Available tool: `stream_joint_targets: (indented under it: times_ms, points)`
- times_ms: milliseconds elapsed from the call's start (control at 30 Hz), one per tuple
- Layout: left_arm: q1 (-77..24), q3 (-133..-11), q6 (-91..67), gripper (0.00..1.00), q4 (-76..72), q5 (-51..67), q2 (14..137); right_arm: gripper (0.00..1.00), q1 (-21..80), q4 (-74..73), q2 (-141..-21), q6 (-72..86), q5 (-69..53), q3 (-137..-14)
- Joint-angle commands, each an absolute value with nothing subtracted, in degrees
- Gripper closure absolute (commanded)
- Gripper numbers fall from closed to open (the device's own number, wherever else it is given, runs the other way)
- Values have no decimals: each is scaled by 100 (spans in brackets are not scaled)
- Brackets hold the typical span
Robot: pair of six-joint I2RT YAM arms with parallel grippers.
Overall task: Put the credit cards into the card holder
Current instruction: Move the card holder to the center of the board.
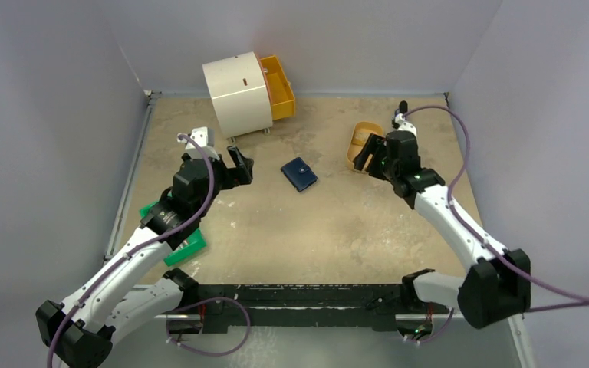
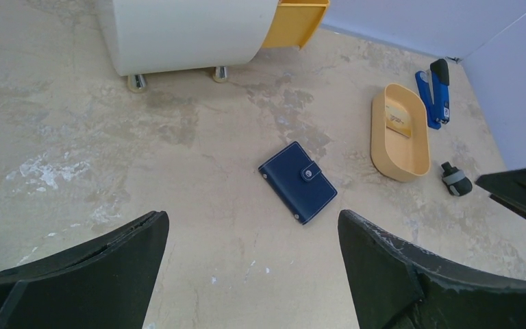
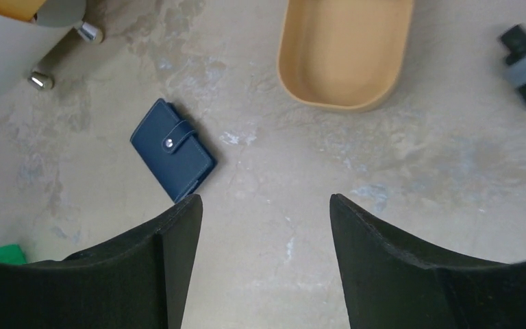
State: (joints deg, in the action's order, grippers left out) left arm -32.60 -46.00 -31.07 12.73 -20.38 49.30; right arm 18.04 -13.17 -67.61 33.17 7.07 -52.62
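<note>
Between both arms on the beige counter (image 1: 314, 230) lies the shut navy-blue snap wallet (image 1: 299, 175), long axis diagonal; tan flat cards (image 2: 401, 122) sit in the orange oval tray (image 2: 378, 144) just ahead of the right jaws. Those and the left jaws gape, empty.

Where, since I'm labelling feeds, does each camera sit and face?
Top external: above and behind the bases, looking down on the table; both arms show.
Left wrist: on the left arm, facing forward-right at the card holder and orange tray; the open left gripper frames it.
Right wrist: on the right arm, looking down at the table; the right gripper frames it.
Shared: card holder and orange tray, in all three.
</note>
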Motion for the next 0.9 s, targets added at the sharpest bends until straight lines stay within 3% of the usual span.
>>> stream_joint_targets:
  times_ms: [0,400,867]
  points:
    - [-3234,-4697,-3223,7,1074,-1875,4936,30,2005,-383,-7553,3624,53,-5610]
    - [-3233,-4751,-3228,8,1182,-1897,4929,28,2539,-285,-9775,3325,-173,-6817]
    - [-3228,-4794,-3174,9,1178,-1811,5036,29,2567,-117,-10996,2935,-681,-7339]
